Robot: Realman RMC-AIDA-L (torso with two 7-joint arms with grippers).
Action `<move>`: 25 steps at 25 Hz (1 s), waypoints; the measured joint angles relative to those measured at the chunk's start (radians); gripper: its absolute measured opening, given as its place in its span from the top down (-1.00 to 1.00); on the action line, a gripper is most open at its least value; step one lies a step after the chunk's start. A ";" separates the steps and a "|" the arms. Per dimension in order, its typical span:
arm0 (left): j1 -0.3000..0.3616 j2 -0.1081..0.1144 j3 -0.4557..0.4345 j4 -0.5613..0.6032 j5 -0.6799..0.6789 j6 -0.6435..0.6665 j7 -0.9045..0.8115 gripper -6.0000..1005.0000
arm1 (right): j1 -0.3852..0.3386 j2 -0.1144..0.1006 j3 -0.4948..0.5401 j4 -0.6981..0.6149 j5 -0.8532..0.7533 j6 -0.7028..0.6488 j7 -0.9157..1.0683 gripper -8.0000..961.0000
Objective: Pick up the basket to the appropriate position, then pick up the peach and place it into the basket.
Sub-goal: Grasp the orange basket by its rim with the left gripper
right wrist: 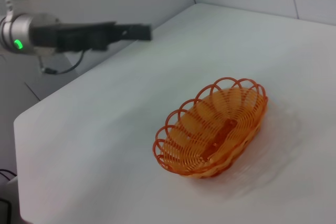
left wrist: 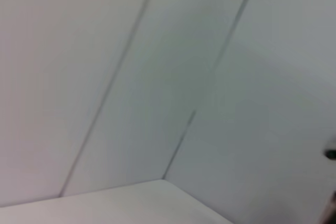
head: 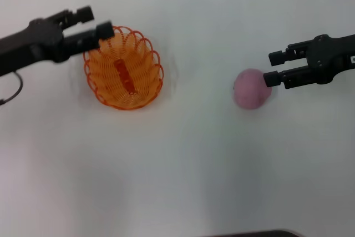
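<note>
On the white table (head: 183, 181), seen from the head camera, the left arm reaches in from nine o'clock, running nearly level and angled slightly up toward two o'clock. The left gripper (head: 95, 20) has its two black fingers spread apart with nothing between them; the lower fingertip sits over the looped rim of the basket (head: 124, 68) at about eleven o'clock on that rim, while the upper finger stands clear of the wire beyond it. The basket lies upright on the table left of centre, its long axis running roughly twelve to six, the flat bar showing along its floor, and it holds nothing. In the right wrist view the basket (right wrist: 214, 129) appears with the left gripper (right wrist: 134, 31) raised above the table beyond it, near its rim. The right arm enters from three o'clock, reaching toward nine. The right gripper (head: 273, 67) is also parted and empty, one finger above the other in the head view; the lower fingertip is well above the peach (head: 251, 89), only overlapping its two o'clock edge in that view, the upper finger just beyond the fruit. The peach rests on the table, well apart from the basket, at three o'clock from it.
</note>
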 joint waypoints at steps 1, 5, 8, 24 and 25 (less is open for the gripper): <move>-0.016 -0.004 0.004 -0.001 0.000 -0.025 -0.027 -0.69 | 0.000 0.000 0.000 0.001 0.000 0.000 0.000 -0.51; -0.066 -0.005 0.017 -0.010 0.001 -0.105 -0.112 -0.69 | 0.000 0.000 0.005 0.004 0.000 0.000 0.000 -0.51; -0.100 0.003 0.029 0.004 0.006 -0.154 -0.165 -0.68 | 0.000 0.000 0.007 0.005 0.000 0.000 0.000 -0.51; -0.248 0.028 0.415 0.154 0.541 -0.622 -0.639 -0.68 | 0.004 0.006 -0.001 0.009 0.000 0.017 -0.001 -0.51; -0.253 0.024 0.423 0.154 0.561 -0.632 -0.639 -0.68 | 0.004 0.007 -0.001 0.009 0.000 0.017 -0.001 -0.51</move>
